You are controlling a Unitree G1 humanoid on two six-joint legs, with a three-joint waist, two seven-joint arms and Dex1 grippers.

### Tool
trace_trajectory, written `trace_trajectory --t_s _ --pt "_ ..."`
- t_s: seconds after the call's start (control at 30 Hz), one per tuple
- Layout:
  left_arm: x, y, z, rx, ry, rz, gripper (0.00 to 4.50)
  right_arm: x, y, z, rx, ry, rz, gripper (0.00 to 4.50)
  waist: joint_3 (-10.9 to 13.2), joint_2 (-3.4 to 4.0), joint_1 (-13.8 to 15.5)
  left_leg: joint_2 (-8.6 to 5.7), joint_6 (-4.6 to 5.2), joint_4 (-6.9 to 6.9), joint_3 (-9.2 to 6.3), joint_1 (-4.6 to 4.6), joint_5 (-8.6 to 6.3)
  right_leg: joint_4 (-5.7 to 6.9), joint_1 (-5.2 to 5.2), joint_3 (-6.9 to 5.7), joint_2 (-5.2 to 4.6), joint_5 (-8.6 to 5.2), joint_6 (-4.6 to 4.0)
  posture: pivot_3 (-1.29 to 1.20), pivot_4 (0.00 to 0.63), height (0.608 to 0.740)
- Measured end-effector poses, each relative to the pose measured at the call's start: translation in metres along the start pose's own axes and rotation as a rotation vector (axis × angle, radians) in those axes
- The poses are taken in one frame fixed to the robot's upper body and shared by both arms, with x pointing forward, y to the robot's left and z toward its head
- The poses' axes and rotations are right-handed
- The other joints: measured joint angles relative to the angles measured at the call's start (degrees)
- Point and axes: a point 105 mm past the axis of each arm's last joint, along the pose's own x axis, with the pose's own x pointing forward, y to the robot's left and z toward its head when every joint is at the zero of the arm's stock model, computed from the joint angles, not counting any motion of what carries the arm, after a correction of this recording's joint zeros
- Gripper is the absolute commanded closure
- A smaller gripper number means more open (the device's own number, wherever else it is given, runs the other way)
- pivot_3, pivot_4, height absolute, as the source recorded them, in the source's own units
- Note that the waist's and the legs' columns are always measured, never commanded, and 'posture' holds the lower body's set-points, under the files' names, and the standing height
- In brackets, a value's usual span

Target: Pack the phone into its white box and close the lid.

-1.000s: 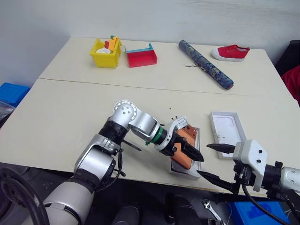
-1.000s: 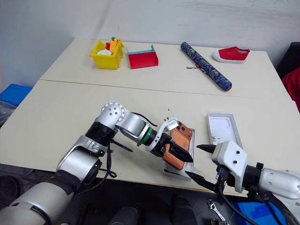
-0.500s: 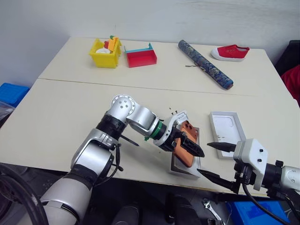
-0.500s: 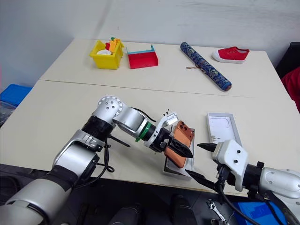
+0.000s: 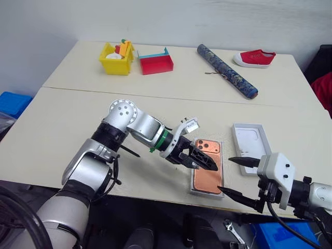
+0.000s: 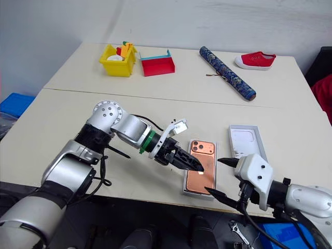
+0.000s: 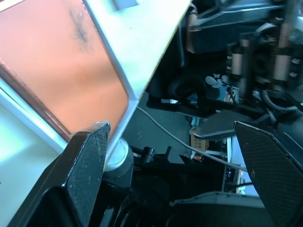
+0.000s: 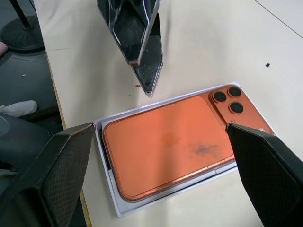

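The orange phone [image 5: 206, 167] lies flat, back up with its camera cluster toward the far end, inside the white box [image 5: 192, 188] near the table's front edge. My left gripper [image 5: 206, 162] hovers open and empty over the phone's left side, its fingers [image 8: 144, 56] slanting in over the box. The right gripper [image 5: 232, 176] stands open and empty just right of the box, level with its near end. From the right wrist, the phone [image 8: 170, 142] fills the box [image 8: 116, 205]. The white lid [image 5: 251, 141] lies inside-up to the right of the box.
At the back of the table stand a yellow bin [image 5: 118, 54], a red tray [image 5: 155, 62], a patterned roll [image 5: 226, 70] and a red shoe [image 5: 254, 57]. The box sits close to the table's front edge [image 5: 155, 193]. A blue crate [image 5: 13, 104] is on the floor at the left.
The phone, tilted up between the left gripper's fingers before, now lies flat in the box. The left gripper has let it go and drawn back to the left. The right gripper stayed put.
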Motion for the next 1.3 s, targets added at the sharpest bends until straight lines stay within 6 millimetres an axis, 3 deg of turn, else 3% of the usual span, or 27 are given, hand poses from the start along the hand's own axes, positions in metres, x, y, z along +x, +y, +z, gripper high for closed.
trace_trajectory --t_s 0.37,0.47,0.6,0.8,1.17,1.3 --pt "-0.032 0.006 -0.007 0.069 -0.143 -0.01 0.12 -0.001 -0.003 -0.003 0.0 0.015 0.014 0.0 0.0 0.01 -0.5 0.0 0.0 -0.02 0.02 0.01 0.0 0.03 -0.02 0.01 0.03 0.0 -0.01 0.0 0.15 0.74" --pt "-0.051 0.018 -0.009 0.22 -0.27 0.086 0.12 -0.002 -0.003 -0.004 0.009 0.023 0.007 0.0 0.0 0.01 -1.0 0.01 -0.02 -0.02 0.04 0.02 0.01 -0.01 -0.01 0.01 0.03 -0.01 -0.02 0.0 0.15 0.74" --pt "-0.073 0.046 -0.015 0.55 -0.373 0.197 0.05 -0.008 -0.014 -0.013 0.071 0.079 -0.098 0.0 0.0 0.05 -1.0 0.05 -0.05 -0.05 0.23 0.18 0.01 -0.02 0.06 0.12 0.03 -0.03 -0.07 0.0 0.15 0.74" --pt "-0.08 0.042 -0.027 1.02 -0.303 0.129 0.05 -0.005 -0.039 -0.022 0.257 0.096 -0.375 0.0 0.0 0.04 -0.9 0.03 0.11 0.0 0.15 -0.02 -0.02 -0.16 0.01 0.08 -0.06 -0.02 -0.06 0.0 0.15 0.74" --pt "-0.085 0.053 -0.017 1.239 -0.317 0.218 0.05 0.022 -0.079 -0.043 0.5 0.124 -0.669 0.0 0.0 0.06 -1.2 0.05 0.21 -0.02 0.12 -0.1 -0.01 0.05 -0.06 0.06 -0.01 0.01 0.01 0.0 0.15 0.74" --pt "-0.083 0.056 -0.017 1.232 -0.345 0.222 0.0 0.033 -0.09 -0.048 0.521 0.142 -0.684 0.89 0.0 0.06 -1.2 0.05 0.23 -0.01 0.1 -0.12 0.0 0.05 -0.06 0.04 0.0 0.02 0.02 0.0 0.15 0.74"
